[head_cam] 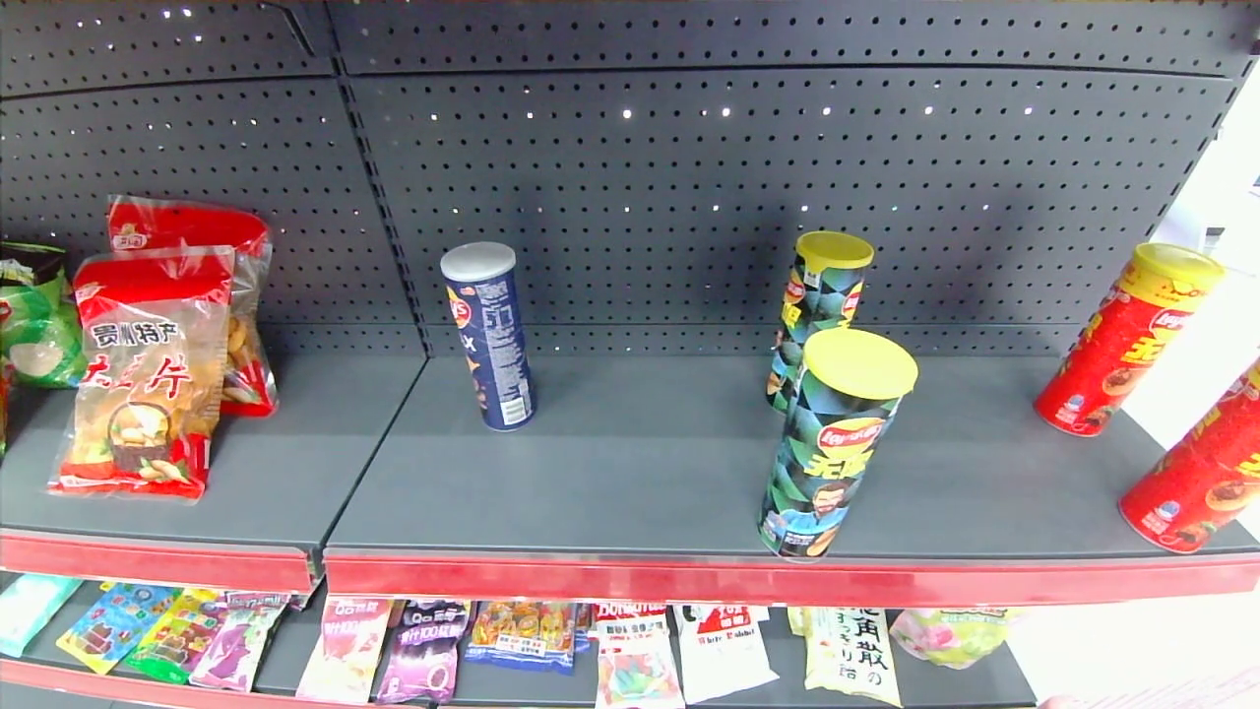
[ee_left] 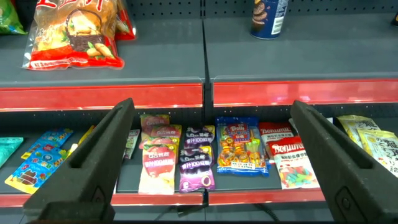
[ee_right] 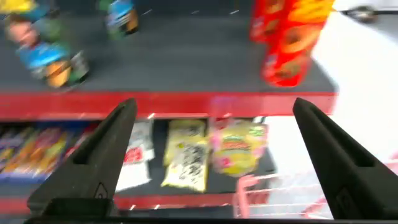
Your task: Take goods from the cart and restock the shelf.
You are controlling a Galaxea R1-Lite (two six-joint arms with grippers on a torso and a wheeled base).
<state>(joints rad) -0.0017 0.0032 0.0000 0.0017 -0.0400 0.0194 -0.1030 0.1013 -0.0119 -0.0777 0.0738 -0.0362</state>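
The left gripper [ee_left: 212, 104] and the right gripper [ee_right: 214, 103] both hang empty with jaws apart before the shelf [head_cam: 630, 473], where widely spaced chip canisters [head_cam: 837, 443] suggest most restocking remains.

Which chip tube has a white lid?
The dark blue tube, standing alone left of the others. The front green tube, the back green tube and the farther red tube have yellow lids.
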